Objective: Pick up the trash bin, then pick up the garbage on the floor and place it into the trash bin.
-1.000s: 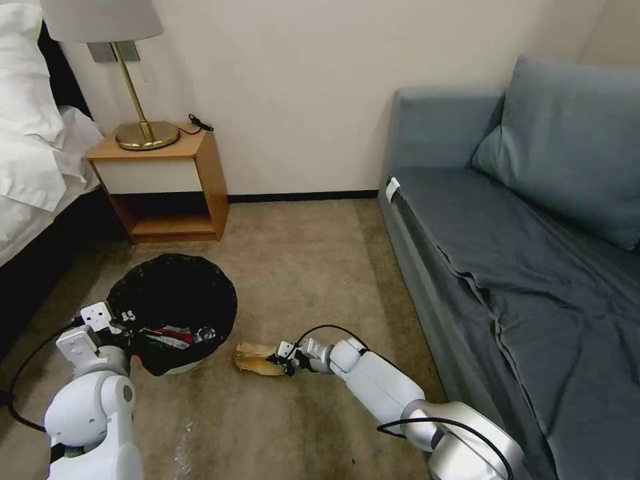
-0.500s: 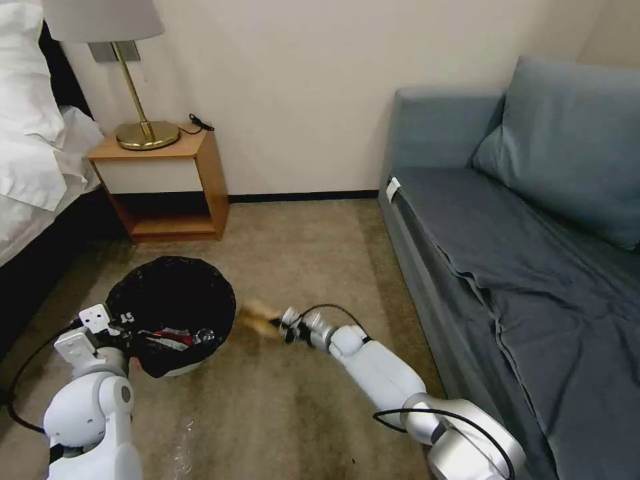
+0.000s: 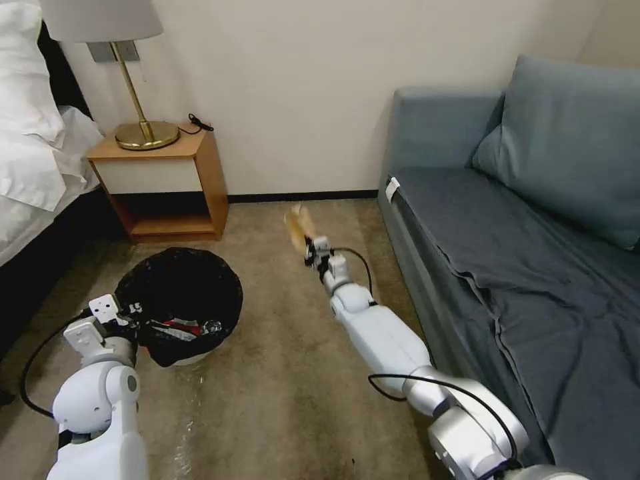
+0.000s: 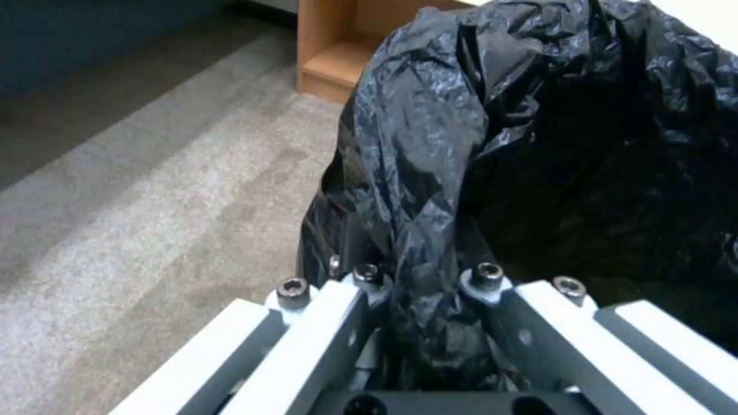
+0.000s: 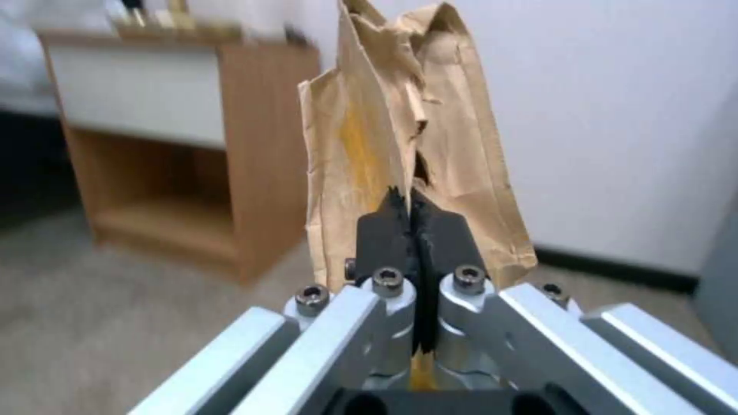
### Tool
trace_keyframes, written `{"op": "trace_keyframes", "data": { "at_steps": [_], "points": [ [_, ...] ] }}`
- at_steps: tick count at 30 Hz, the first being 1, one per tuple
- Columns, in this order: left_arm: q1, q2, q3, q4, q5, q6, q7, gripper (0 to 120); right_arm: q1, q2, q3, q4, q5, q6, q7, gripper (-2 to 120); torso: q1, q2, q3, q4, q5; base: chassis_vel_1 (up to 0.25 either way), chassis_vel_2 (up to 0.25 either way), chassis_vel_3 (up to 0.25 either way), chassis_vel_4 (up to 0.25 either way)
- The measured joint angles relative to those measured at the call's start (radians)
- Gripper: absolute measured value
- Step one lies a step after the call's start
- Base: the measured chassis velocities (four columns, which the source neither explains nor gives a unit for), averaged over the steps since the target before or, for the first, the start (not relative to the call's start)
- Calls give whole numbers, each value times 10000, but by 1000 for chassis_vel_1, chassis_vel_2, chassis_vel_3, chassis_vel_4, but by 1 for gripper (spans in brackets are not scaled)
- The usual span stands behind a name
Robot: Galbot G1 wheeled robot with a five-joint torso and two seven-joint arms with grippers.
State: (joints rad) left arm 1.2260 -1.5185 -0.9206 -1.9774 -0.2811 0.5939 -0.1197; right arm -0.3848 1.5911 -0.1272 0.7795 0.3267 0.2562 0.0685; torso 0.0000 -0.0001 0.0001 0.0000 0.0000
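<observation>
Tan paper bag (image 5: 400, 144) pinched tight in our right pincer (image 5: 415, 230), raised beside sofa, not yet binned. Left pincer (image 4: 419, 288) clamps trash bin (image 3: 180, 293) rim; red packet inside. We judge another piece remains.

Glossy white rounded arm shells with silver-grey joints, thin black cables looping off elbow and wrist, left hand (image 3: 127, 313) and right hand (image 3: 311, 248) built of pale grey metal bars fixed with dark socket-head screws, black fingertips (image 5: 388, 230) on the right.
</observation>
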Motion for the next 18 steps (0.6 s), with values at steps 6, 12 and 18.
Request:
{"op": "trace_keyframes", "data": {
  "at_steps": [6,12,18],
  "points": [
    [35,-15,77,-8,45,12,-10,4,254,-176,-1226,1824,861,-423,1063,0,0,0,0,1,0,0,0,0,0],
    [23,-89,149,25,142,16,-18,4,831,-146,-2745,3882,1848,-1120,2380,0,0,1,-1,2,0,0,0,0,0],
    [-63,-143,195,146,187,-27,-22,4,1138,111,-3879,4752,2061,-1409,2745,0,0,2,-1,3,-1,0,0,0,0]
  ]
}}
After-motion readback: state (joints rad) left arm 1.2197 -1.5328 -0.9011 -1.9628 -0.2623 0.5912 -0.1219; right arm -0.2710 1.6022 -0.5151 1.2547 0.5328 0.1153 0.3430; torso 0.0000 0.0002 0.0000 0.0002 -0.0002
